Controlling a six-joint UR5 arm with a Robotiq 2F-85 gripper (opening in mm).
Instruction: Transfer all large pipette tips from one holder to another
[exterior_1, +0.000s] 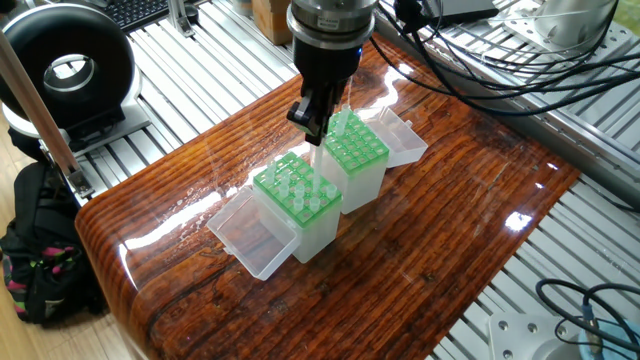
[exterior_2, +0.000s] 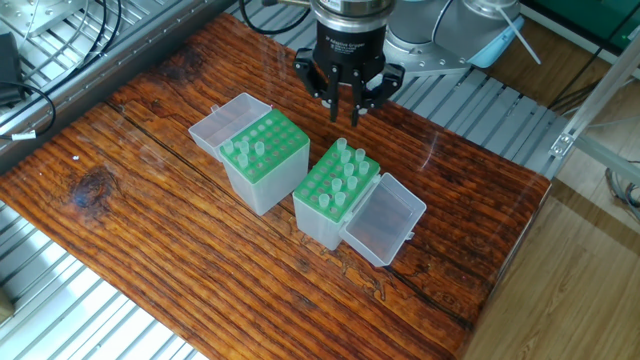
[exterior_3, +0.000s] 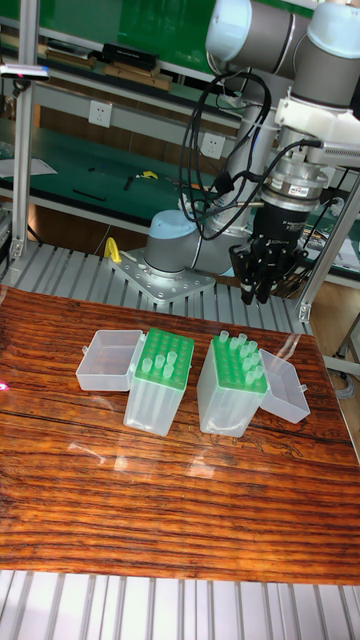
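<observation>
Hovering upright, the hand (exterior_2: 347, 112) hangs empty above the pipette tips (exterior_2: 343, 172).

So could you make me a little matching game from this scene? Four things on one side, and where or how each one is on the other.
Things:
1. gripper
2. pipette tips
3. rack lids
4. table

Descriptions:
a. shiny brown wood
b. clear plastic, folded open sideways
c. standing upright in the green grids
d. hanging in the air, touching nothing

Pairs: 1-d, 2-c, 3-b, 4-a
</observation>
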